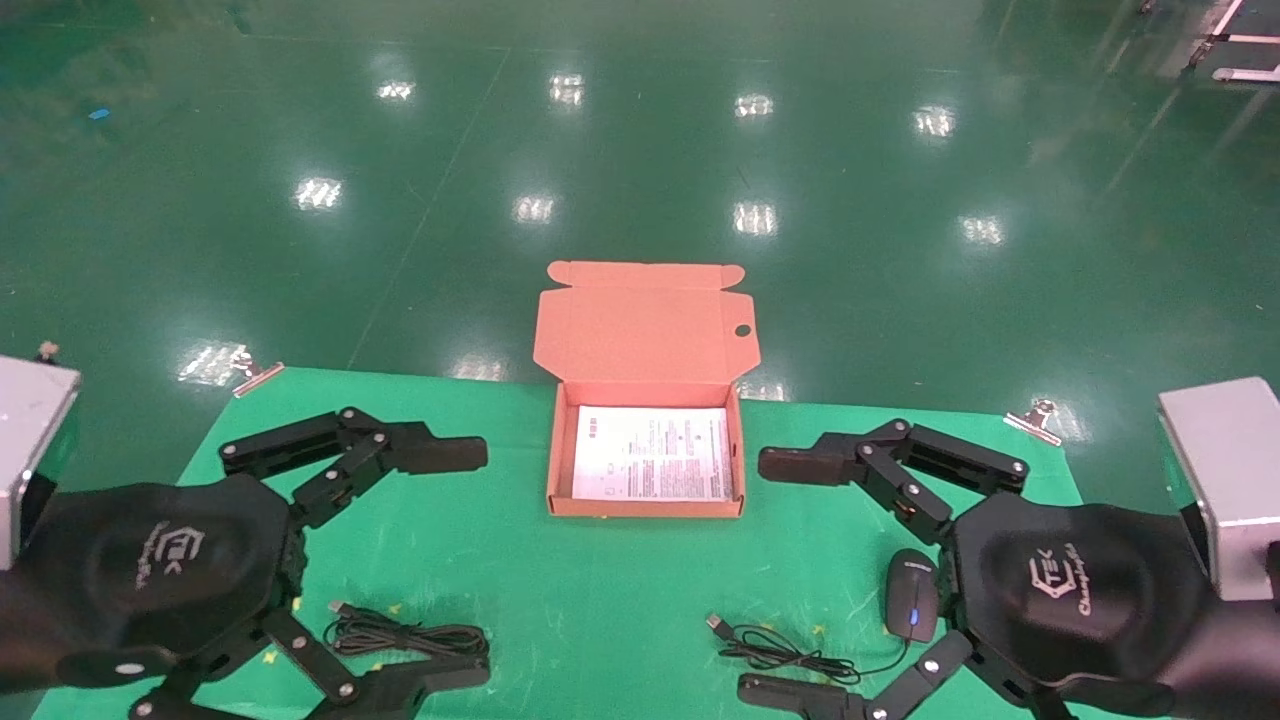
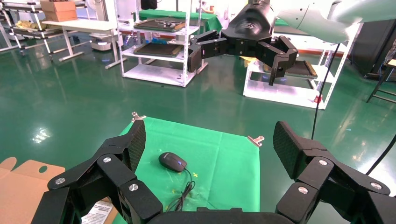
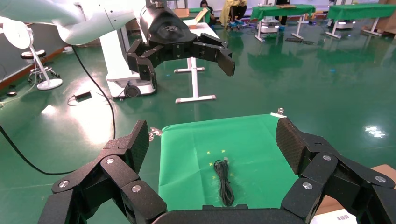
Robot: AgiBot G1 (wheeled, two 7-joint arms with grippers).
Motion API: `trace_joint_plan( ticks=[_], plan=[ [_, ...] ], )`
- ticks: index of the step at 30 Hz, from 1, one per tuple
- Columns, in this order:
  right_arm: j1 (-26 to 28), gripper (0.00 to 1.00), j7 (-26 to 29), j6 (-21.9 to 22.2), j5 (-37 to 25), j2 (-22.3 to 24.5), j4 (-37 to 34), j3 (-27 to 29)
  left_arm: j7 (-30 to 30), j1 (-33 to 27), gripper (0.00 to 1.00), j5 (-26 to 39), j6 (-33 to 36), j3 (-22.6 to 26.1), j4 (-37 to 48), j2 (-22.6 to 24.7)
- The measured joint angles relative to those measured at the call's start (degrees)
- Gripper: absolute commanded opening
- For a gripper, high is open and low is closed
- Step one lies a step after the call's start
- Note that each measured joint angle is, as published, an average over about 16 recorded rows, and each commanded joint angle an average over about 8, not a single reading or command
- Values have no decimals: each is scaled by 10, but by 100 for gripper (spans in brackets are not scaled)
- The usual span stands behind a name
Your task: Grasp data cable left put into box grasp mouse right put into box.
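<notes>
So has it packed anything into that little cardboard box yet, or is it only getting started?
Only starting. The box sits open with just a white leaflet inside. The data cable and the mouse both lie on the green cloth. The left gripper and right gripper hover open, holding nothing. Both pickups remain.

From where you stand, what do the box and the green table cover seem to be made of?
The box looks like matte orange-brown cardboard: thin walls, folded creases, a tuck flap and a punched hole. The green cover looks like matte cloth, likely fabric, held by metal clips at its far corners.
</notes>
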Motion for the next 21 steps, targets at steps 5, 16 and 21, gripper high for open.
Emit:
trace_joint_plan(
  ticks=[5,16,21],
  plan=[
    [0,100,0,0,0,0,0,0,0,0,100,0,0,0,0,0],
    [4,100,-3,1,-9,2,3,-1,4,-5,100,11,5,5,0,1],
    [19,100,-16,1,-42,5,11,-8,7,-23,100,44,14,20,3,4]
  ],
)
